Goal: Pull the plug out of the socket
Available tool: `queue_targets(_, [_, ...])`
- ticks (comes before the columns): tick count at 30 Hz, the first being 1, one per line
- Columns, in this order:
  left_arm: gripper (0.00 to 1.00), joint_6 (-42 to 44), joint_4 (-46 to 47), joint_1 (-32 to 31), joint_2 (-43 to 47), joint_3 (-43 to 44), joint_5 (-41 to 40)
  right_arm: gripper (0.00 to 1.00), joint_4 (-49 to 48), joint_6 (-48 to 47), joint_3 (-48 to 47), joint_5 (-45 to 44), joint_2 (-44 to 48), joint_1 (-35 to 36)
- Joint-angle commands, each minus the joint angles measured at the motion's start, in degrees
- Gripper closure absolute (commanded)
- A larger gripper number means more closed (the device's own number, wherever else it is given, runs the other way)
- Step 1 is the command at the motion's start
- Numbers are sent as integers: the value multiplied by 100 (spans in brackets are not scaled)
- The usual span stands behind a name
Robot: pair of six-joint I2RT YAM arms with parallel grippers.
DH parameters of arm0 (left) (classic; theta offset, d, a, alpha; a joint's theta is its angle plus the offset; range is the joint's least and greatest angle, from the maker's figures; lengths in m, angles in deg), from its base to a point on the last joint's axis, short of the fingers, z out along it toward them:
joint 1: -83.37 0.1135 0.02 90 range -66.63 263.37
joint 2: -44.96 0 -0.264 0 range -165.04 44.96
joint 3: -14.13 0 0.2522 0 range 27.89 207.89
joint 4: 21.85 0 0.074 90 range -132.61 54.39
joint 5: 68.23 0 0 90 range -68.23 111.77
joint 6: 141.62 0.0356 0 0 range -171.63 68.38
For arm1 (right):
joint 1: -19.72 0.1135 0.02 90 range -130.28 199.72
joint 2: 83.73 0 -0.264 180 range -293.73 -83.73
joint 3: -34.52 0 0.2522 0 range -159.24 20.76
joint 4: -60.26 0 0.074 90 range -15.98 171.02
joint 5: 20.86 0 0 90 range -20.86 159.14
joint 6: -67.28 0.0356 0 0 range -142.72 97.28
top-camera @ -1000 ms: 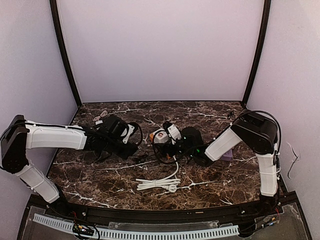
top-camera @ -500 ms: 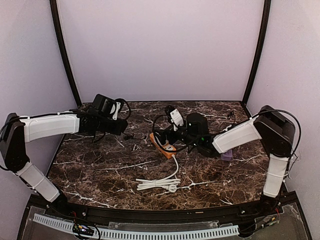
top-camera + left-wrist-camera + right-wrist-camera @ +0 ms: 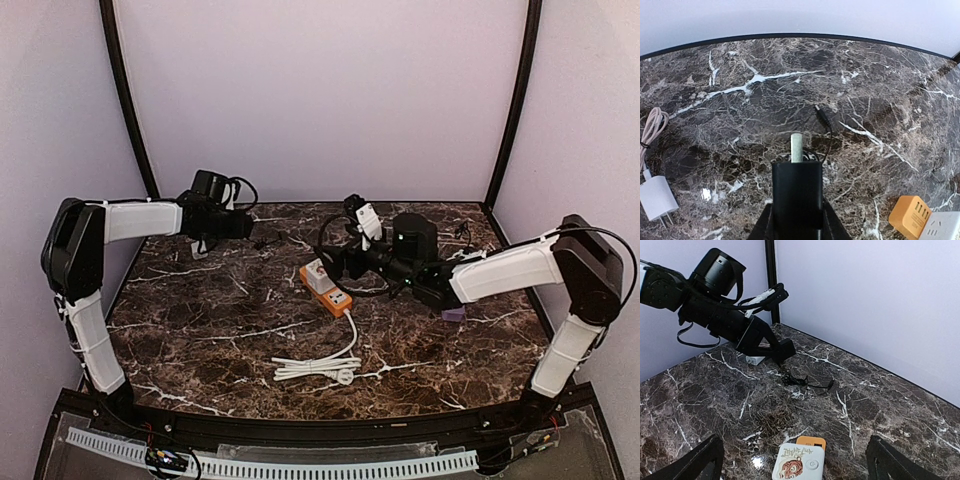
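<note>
A second ago both arms met at the middle of the bench [image 3: 200,330]. Now the left end effector [image 3: 243,226] has swung off to the far-left corner, clamped tight on the black plug [image 3: 796,195], whose pale prong juts forward, clear of everything. The plug is off the socket strip [image 3: 327,285] and well apart from it. Its thin black lead [image 3: 823,120] trails loose on the marble just ahead.

The right end effector [image 3: 342,262] has risen almost straight up. Its fingers [image 3: 705,455] are spread as wide as they go, with nothing between them, and it hangs above the far end of the socket strip. The orange-and-white strip itself lies at about the same spot as half a second ago, angled across the centre of the bench.

A white charger [image 3: 657,197] with a pale pink cable lies near the left edge, beside the left end effector. The strip's white cord [image 3: 320,368] runs toward the near edge and is coiled there. A small purple block [image 3: 452,313] sits under the right forearm. Open marble stretches between the strip and the left edge, and along the far edge between the two end effectors.
</note>
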Motion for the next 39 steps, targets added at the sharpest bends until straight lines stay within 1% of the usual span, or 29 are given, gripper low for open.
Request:
queue_targets(1, [98,-395,284,368,-433,261,624,1,110,55,320,18,277,-2])
queue_targets(6, [97,-749,418,684,-776,272,790,1,126,144,540,-49,440,-2])
queue_targets(10, [94,-1054,655,862,-931,62,806,1,198,323,673,-175,489,-4])
queue_targets(14, [82,-1094,566,926,-1014,48,756,1,191,381,789,-220,569,-2])
queue_targets(15, [77,-1130,557,935,-1019,48,735,1,222,383,794,-241,586,-2])
queue_targets(16, [75,-1151,477,959,-1023,48,707,1,257,373,788,-261,599,-3])
queue_targets(17, [69,-1195,374,969,-1024,59,697,1,298,368,787,-276,630,-2])
queue_targets(19, [62,-1239,264,1013,-1026,96,681,2,373,355,778,-314,687,-2])
queue_targets(22, [57,-1258,140,1030,-1019,163,686,1,414,388,799,-321,794,-2])
queue_targets(26, [47,-1242,-48,1040,-1000,284,710,1,502,599,774,-641,860,-17])
queue_targets(30, [28,-1212,-256,1040,-815,327,671,1,703,508,758,-417,981,-24])
queue_targets(31, [24,-1209,-268,1040,-684,319,628,1,804,507,721,-325,1000,-38])
queue_targets(32, [18,-1196,-278,1040,-613,292,613,2,915,509,672,-235,1012,-51])
queue_targets(33, [14,-1192,-279,1040,-445,271,618,1,1071,517,613,-158,1015,-70])
queue_targets(34, [6,-1201,-258,1036,-366,212,643,1,1247,525,563,-46,1015,-76])
queue_targets(36, [2,-1229,-194,1028,-71,74,756,1,1434,523,508,133,1022,-88])
queue_targets(39, [1,-1343,-109,982,404,-167,955,1,1536,557,556,464,1056,-136])
